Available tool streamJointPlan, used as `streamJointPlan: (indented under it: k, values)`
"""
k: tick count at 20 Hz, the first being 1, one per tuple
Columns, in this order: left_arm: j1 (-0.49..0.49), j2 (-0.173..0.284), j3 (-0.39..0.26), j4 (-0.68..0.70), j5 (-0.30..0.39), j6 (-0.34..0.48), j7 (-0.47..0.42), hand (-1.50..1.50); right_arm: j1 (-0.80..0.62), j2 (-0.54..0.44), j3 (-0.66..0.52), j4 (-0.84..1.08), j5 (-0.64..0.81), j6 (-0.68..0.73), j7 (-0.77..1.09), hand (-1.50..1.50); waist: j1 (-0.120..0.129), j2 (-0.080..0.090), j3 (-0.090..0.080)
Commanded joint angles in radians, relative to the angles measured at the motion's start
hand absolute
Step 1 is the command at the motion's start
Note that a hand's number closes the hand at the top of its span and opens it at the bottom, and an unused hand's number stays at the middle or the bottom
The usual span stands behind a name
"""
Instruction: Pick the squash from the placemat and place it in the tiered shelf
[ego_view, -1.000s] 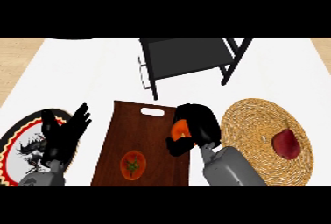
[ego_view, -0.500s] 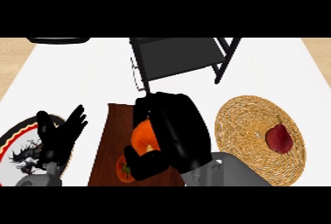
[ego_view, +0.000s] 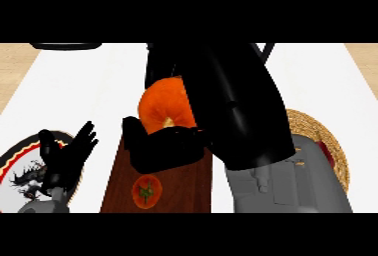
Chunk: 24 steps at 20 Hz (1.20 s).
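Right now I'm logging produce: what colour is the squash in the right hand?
Orange; the squash, held in the right hand, shows only in the head view.

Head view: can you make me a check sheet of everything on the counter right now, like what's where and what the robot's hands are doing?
Surface: white counter, wooden floor past its far corners.
Job's things: orange squash lifted off the counter, held in the right hand, fingers curled round it. Dark tiered shelf behind is almost hidden by the hand.
Cutting board: brown cutting board lies below the hand.
Clutter: tomato on the cutting board; patterned plate at left; woven round mat at right with a red item on it, mostly hidden.
Hands: left hand rests open over the plate, fingers up.
Cables: nothing seen.
Surroundings: a dark object at the far left edge, not identifiable.
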Motion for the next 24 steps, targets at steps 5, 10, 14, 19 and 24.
streamJointPlan:
  k: [5,10,14,19,24]
  values:
    - [0.031,-0.038,-0.030,0.005,-0.034,0.004,-0.049,0.00,-0.279,-0.052,-0.279,0.197,-0.067,0.070,0.039,1.50,0.001,0.003,-0.001]
    - [-0.026,-0.027,-0.006,0.016,-0.023,0.006,0.009,0.00,-0.365,-0.086,-0.326,0.402,-0.036,0.020,-0.085,1.50,0.004,0.005,-0.001]
    - [0.002,-0.005,0.008,-0.001,-0.012,-0.021,0.013,0.00,-0.410,-0.152,-0.376,0.547,-0.065,0.045,-0.212,1.50,0.008,0.005,-0.001]
    - [0.006,-0.019,0.002,-0.008,-0.029,-0.003,0.010,0.00,-0.422,-0.169,-0.381,0.762,-0.049,0.020,-0.378,1.50,0.014,0.008,-0.001]
    - [-0.067,-0.046,0.005,0.095,-0.060,0.017,-0.046,0.00,-0.479,-0.178,-0.364,0.938,-0.005,-0.013,-0.521,1.50,0.014,0.013,-0.002]
